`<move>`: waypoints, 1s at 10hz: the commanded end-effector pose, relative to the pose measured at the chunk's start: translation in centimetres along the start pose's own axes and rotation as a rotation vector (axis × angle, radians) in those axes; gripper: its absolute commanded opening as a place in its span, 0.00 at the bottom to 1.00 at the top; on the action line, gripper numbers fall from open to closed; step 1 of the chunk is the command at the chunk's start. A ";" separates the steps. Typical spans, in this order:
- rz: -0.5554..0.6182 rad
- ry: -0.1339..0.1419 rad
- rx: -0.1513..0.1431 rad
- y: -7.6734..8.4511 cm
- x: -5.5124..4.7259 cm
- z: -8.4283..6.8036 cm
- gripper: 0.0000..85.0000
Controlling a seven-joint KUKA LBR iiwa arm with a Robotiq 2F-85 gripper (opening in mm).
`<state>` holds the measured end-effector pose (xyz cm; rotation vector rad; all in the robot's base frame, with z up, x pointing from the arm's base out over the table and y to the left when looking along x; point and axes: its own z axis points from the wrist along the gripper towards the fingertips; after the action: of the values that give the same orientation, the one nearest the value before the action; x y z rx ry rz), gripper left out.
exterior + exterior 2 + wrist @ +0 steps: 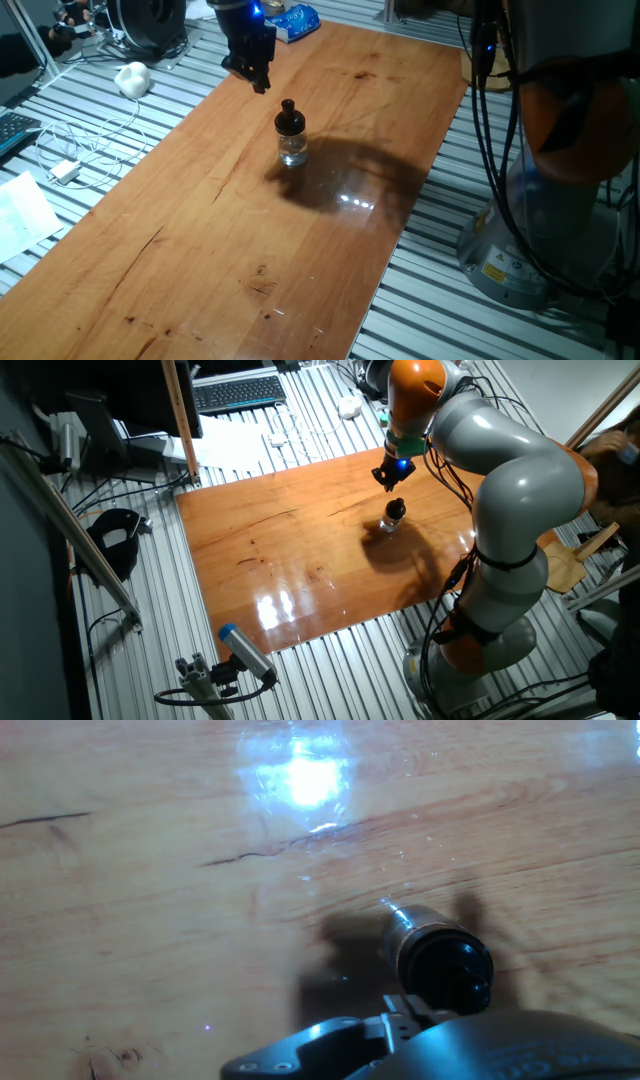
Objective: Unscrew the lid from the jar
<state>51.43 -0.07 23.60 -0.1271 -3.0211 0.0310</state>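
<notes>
On your worktop (200, 230): one jar (293, 150), clear glass, upright near the middle of the wooden surface. One lid (289, 117), black with a narrow knob, seated on the jar's neck. One tool (260, 84), black, hanging above and just beside the jar, touching neither lid nor glass; its fingers are nearly together. In the hand view you look down on the lid (447, 967) near the lower edge. One arm (510, 470), grey and orange.
</notes>
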 end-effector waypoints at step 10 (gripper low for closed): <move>0.244 -0.043 -0.036 -0.1 0.0 0.0 0.00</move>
<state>51.44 -0.07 23.61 -0.5001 -3.0311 0.0014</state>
